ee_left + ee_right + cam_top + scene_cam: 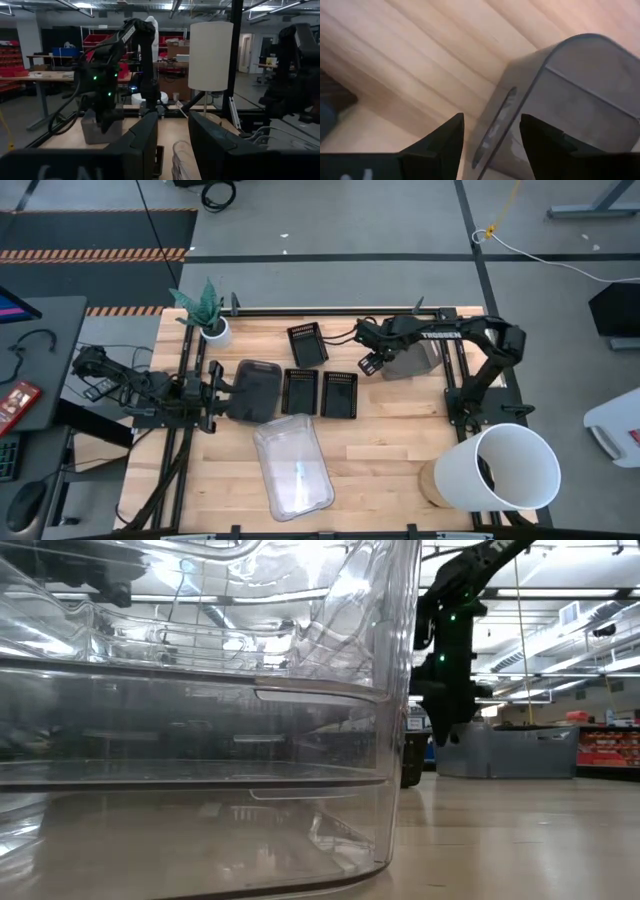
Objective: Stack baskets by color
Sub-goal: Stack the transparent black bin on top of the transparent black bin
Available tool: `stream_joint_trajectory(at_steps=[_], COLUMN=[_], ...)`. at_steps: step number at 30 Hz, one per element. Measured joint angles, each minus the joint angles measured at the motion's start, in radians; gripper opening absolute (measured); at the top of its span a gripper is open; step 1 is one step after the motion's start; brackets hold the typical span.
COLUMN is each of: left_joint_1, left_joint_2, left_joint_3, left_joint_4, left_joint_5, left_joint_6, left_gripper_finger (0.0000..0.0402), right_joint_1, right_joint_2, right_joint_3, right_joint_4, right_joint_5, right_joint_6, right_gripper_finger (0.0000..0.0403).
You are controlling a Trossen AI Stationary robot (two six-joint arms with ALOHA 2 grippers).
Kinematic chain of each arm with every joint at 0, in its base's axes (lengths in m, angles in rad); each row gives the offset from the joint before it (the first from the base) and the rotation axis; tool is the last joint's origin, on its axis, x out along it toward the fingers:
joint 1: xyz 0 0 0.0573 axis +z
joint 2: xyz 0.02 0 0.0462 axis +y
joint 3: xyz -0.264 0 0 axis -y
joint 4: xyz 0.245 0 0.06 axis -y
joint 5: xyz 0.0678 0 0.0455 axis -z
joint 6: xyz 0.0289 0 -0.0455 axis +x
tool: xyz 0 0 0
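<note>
My right gripper (370, 363) (492, 116) points down, open, over the left end of a grey basket (415, 360) (580, 85) at the table's far right. Its fingers stand on either side of that basket's end wall, apart from it. A darker grey basket (255, 388) lies at the left, and my left gripper (214, 386) (172, 114) waits mostly closed just left of it. Three small black slotted trays (307, 343) (299, 390) (339, 393) lie flat in the middle. A clear basket (292, 465) (200, 740) rests on its bottom near the front edge.
A lamp with a big white shade (510, 465) stands at the front right corner by the right arm's base. A small white plant pot (212, 330) sits at the far left. Bare wood lies between the black trays and the lamp.
</note>
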Motion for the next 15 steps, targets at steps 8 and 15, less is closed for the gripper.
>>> stream_joint_trajectory(at_steps=[8, 15], left_joint_1=[0.0, 0.0], left_joint_2=[0.0, -0.002], left_joint_3=[0.0, 0.0], left_joint_4=[0.0, -0.028], left_joint_5=[0.0, 0.028], left_joint_6=[-0.007, 0.021], left_gripper_finger=[0.0117, 0.0117], right_joint_1=[-0.029, -0.012], right_joint_2=[0.052, 0.051], right_joint_3=[0.001, 0.001], right_joint_4=[0.0, -0.01], right_joint_5=[-0.017, -0.035], right_joint_6=[-0.032, -0.045], right_gripper_finger=[0.0155, 0.0094])
